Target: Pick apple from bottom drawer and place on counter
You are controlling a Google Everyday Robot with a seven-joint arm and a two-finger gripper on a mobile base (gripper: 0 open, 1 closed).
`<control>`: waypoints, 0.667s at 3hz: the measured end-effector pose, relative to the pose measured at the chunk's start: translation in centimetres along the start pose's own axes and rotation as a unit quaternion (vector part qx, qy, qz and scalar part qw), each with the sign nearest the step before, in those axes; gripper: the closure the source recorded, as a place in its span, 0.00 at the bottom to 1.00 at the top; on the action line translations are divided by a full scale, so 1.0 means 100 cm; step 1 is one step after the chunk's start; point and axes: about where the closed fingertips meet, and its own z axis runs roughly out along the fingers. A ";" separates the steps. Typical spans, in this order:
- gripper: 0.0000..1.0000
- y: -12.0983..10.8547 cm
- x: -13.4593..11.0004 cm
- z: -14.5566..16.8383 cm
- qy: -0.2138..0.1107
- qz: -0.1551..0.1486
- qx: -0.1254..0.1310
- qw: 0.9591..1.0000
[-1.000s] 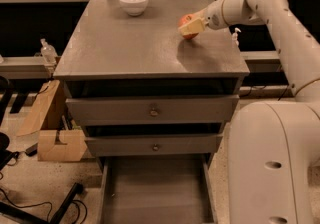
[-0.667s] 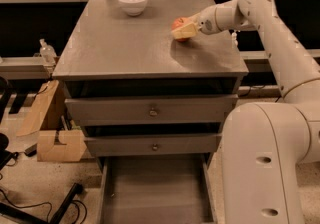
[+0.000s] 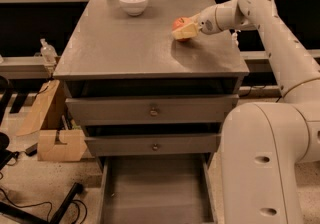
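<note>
- white bowl (image 3: pixel 133 2): upper left of centre, well apart from the apple.
- bottom drawer (image 3: pixel 155 188): lower centre, open, no apple in it.
- apple (image 3: pixel 178 22): upper right of centre, over the counter (image 3: pixel 125 48); contact unclear.
- gripper (image 3: pixel 186 31): reaches in from the right, 2 fingers opening at the apple; the counter lies straight below.

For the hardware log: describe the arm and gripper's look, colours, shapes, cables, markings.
The arm is smooth off-white shell: rounded tubular links, a bulky lower link with two dark round holes. The gripper, over the counter at the apple, has pale cream blocky fingers and a grey wrist ring. No cables or lettering show.
</note>
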 end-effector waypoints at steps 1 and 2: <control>0.28 0.001 0.000 0.002 0.001 0.000 -0.002 1.000; 0.03 0.001 0.000 0.003 0.001 0.000 -0.002 1.000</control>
